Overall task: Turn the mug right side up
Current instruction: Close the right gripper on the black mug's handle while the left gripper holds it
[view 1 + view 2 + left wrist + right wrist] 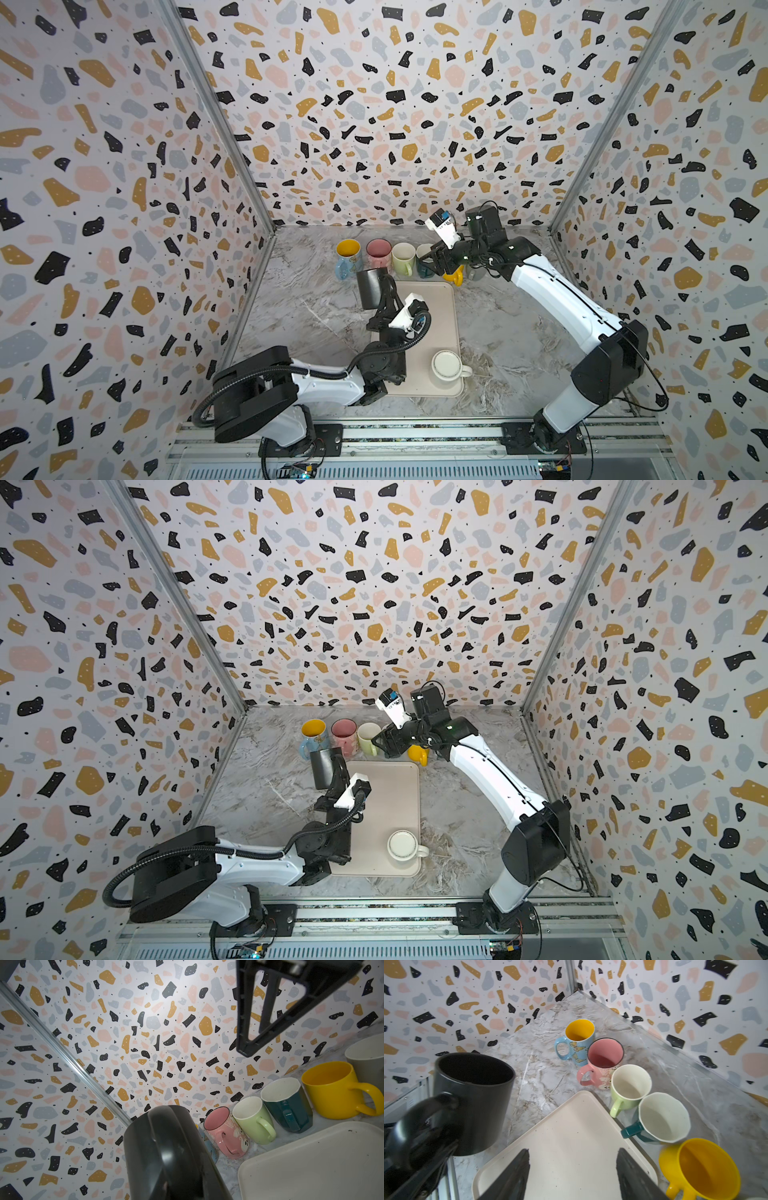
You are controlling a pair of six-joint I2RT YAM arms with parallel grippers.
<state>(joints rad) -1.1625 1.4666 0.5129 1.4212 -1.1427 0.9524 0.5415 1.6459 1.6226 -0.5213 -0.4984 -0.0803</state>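
A black mug [371, 289] [325, 767] hangs upright, mouth up, over the marble beside the tray's far left corner. My left gripper [388, 293] is shut on its handle. The right wrist view shows the mug's open mouth [475, 1070] and the handle in the left gripper's black fingers [425, 1136]. In the left wrist view the mug's dark wall [166, 1147] fills the foreground and hides the jaws. My right gripper [428, 259] [573, 1150] is open and empty above the tray's far end. A white mug [446, 365] stands base up on the tray.
The cream tray [432, 316] lies mid-table. Along the back wall stand several upright mugs: blue with yellow inside [347, 257], pink [378, 253], light green [403, 257], teal [662, 1118] and yellow [453, 276]. Patterned walls close in three sides.
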